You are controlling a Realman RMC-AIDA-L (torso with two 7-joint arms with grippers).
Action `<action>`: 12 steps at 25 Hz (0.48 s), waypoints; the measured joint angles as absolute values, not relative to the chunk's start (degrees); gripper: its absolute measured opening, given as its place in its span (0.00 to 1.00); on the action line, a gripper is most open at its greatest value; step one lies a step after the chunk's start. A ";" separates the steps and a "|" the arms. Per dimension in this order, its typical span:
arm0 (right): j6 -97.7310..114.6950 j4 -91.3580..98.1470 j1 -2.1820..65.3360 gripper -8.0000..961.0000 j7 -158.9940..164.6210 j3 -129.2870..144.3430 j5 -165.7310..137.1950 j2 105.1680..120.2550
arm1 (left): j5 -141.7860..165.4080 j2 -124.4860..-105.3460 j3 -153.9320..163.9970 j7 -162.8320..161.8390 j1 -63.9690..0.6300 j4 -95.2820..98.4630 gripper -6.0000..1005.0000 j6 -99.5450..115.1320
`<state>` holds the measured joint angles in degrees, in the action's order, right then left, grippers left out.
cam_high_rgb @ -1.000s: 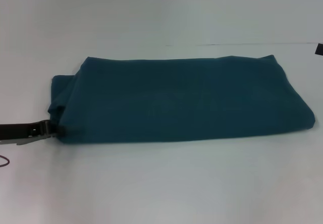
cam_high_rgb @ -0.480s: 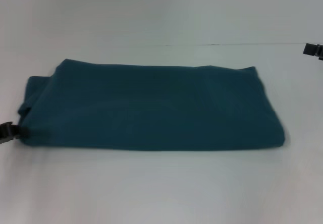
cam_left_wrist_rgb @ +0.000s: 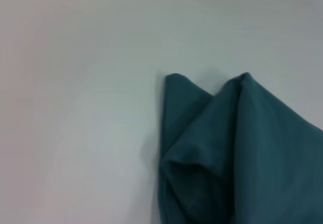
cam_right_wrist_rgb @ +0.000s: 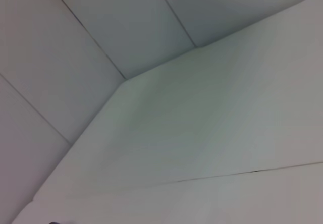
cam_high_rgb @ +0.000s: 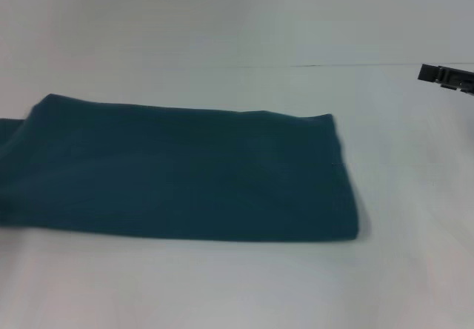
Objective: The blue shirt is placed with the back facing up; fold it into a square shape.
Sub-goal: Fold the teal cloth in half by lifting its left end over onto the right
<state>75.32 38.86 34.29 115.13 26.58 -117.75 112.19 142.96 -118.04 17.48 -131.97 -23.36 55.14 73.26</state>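
The blue shirt lies on the white table as a long, flat, folded band with its plain side up. Its left end runs off the left edge of the head view. The left wrist view shows one end of the blue shirt, with two folded corners and a puckered fold, but no fingers. My left gripper is outside the head view. A dark part of my right gripper pokes in at the far right edge, beyond the shirt's right end and well apart from it.
Bare white table surrounds the shirt in front and to the right. The table's back edge meets a pale wall. The right wrist view holds only tabletop and wall panels.
The shirt has slid steadily to the left. The left gripper, which was at its near left corner, has passed out of view. The right gripper has come further in from the right.
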 joint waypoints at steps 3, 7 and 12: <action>75.06 38.06 34.67 0.87 114.99 26.61 -117.75 112.36 | 144.90 -117.59 14.97 -131.96 -23.30 55.83 0.04 72.94; 74.86 37.71 34.96 0.87 114.89 26.69 -117.77 112.58 | 146.76 -116.85 11.77 -131.83 -23.11 56.63 0.04 72.90; 74.91 37.29 35.14 0.87 114.87 26.84 -117.95 112.66 | 146.61 -116.74 10.73 -131.52 -22.81 56.82 0.05 73.36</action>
